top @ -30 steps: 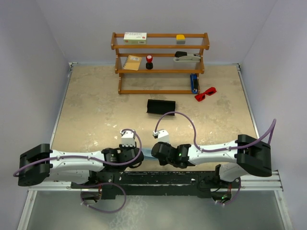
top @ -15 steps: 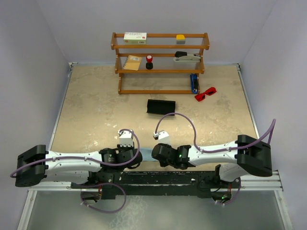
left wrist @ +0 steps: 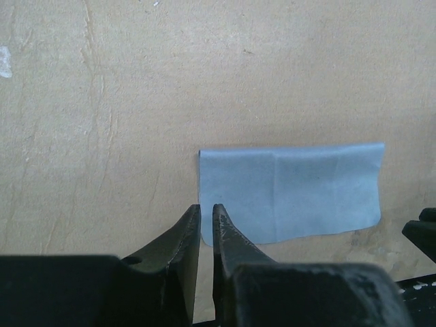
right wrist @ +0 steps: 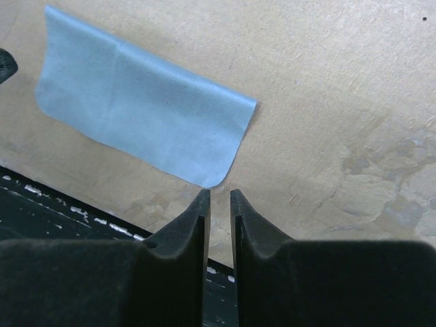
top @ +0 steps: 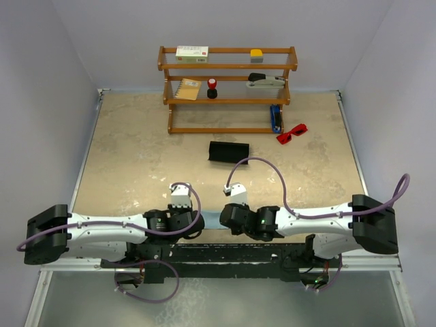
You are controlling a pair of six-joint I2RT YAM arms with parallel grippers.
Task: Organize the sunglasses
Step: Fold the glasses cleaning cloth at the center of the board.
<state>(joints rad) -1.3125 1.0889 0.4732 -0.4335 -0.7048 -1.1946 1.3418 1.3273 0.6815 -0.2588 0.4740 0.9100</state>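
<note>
The red sunglasses point(top: 291, 133) lie on the table at the far right, just right of the wooden shelf point(top: 228, 88). Neither wrist view shows them. My left gripper point(top: 195, 221) point(left wrist: 206, 208) is low near the table's front edge, jaws almost together and holding nothing, its tips at the left edge of a light blue cloth point(left wrist: 293, 191). My right gripper point(top: 222, 218) point(right wrist: 219, 194) is also nearly shut and empty, its tips just off the cloth's right corner point(right wrist: 136, 116). The cloth point(top: 210, 219) lies flat between the two grippers.
A black oblong case point(top: 228, 151) lies mid-table in front of the shelf. The shelf holds a white box point(top: 192, 52), a yellow block point(top: 256, 52), a red and black item point(top: 212, 86), a stapler-like item point(top: 266, 80) and a blue item point(top: 275, 117). Walls enclose three sides.
My right arm has shifted slightly to the right, still close to the cloth. My left gripper has shifted slightly. The cloth stays flat between them. The sunglasses and the case have not moved.
</note>
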